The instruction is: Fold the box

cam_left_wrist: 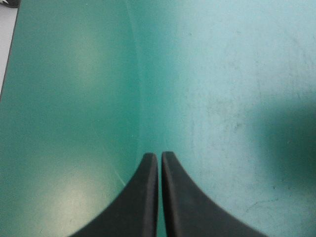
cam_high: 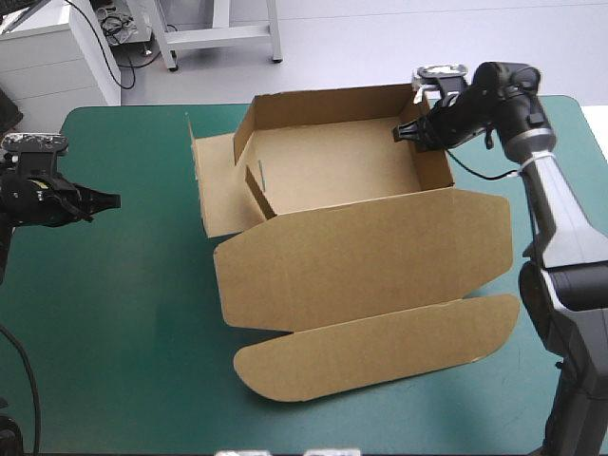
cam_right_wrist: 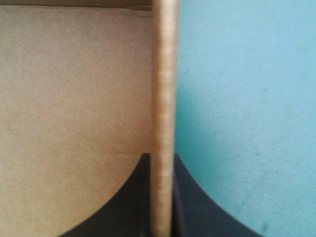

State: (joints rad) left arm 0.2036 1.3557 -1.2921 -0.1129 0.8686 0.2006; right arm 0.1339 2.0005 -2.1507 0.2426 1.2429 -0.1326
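The brown box (cam_high: 342, 161) stands mid-table as an open tray, its far and right walls raised, its lid (cam_high: 366, 256) lying flat toward the near edge with a rounded flap (cam_high: 380, 347). My right gripper (cam_high: 410, 131) is at the tray's far right corner, shut on the right wall; in the right wrist view the wall's edge (cam_right_wrist: 164, 118) runs up between the black fingers (cam_right_wrist: 190, 197). My left gripper (cam_high: 112, 200) hovers over bare cover near the table's left edge, well apart from the box. Its fingers (cam_left_wrist: 148, 197) are shut with nothing between them.
A loose side flap (cam_high: 217, 185) of the box stands at the tray's left. The teal-green cover (cam_high: 123, 313) is bare to the left of the box and along the near edge. The table's right edge lies close beside my right arm.
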